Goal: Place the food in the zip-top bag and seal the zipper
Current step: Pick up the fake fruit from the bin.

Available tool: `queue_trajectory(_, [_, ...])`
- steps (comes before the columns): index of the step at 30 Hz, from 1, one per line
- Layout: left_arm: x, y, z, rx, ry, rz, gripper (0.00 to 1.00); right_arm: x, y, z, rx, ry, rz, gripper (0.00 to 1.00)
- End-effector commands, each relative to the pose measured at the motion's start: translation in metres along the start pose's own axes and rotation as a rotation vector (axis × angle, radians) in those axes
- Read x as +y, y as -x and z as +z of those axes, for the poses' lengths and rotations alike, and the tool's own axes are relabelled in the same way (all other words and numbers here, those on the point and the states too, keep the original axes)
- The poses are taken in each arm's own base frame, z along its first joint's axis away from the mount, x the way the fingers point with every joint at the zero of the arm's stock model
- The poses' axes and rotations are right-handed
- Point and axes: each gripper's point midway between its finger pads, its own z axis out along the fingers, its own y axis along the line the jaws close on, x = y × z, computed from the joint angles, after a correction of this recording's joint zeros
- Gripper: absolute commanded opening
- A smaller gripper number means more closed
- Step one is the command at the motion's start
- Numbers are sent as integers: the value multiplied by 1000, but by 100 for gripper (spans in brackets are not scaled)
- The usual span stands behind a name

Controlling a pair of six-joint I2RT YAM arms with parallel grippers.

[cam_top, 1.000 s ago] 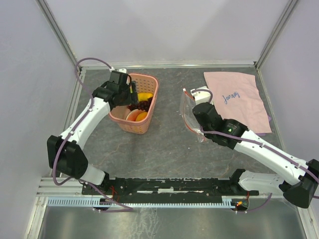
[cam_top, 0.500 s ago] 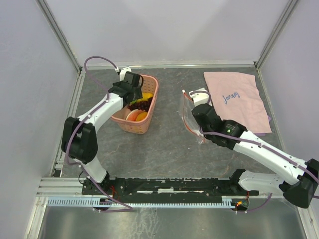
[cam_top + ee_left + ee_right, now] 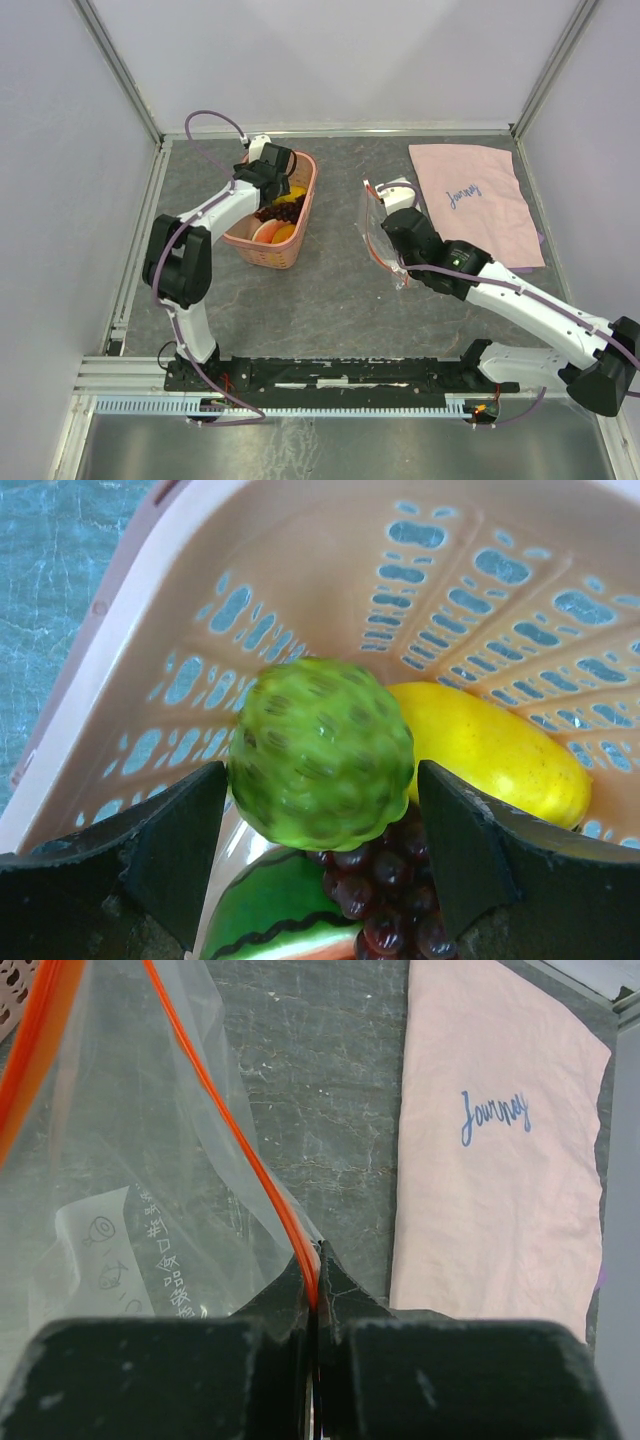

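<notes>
Zip-top bag [image 3: 378,228], small clear crinkly plastic, lies well right of the pink slotted plastic basket [image 3: 262,255]. Basket holds the toy food [image 3: 280,215]. Left gripper [image 3: 320,792], jaws wide, hangs inside the basket w/ a green bumpy round piece [image 3: 320,745] filling the gap btw its fingers. Contact unclear, and it doesn't look clamped. Left arm's far nearer the food. Right gripper [image 3: 318,1282], right of basket, is pinched tight on the thin red-orange zipper [image 3: 225,1140] partway along one side of the bag's mouth.

One basket [image 3: 266,256], one bag [image 3: 377,226], one cloth [image 3: 482,203], perhaps five toy foods [image 3: 284,234]
</notes>
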Motion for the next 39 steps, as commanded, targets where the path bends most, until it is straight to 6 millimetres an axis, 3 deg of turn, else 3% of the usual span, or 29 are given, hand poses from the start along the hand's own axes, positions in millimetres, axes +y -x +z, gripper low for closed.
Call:
queue_trajectory(1, [-9,30,5,-88,-8,-21,83,5,7,2,-26,21,12,5])
queue_trajectory(13, [-16,18,12,-50,-49,-6,78,8,10,-2,-27,52,21,5])
queue_trajectory(16, [-18,19,8,-52,-74,-15,67,8,11,-3,-29,59,28,5])
queue_trajectory(28, [-8,39,-42,-120,-184,-113,48,8,16,-5,-24,62,34,4])
queue_trajectory(39, [-4,43,-99,-158,-374,-200,42,22,25,-6,-18,122,45,3])
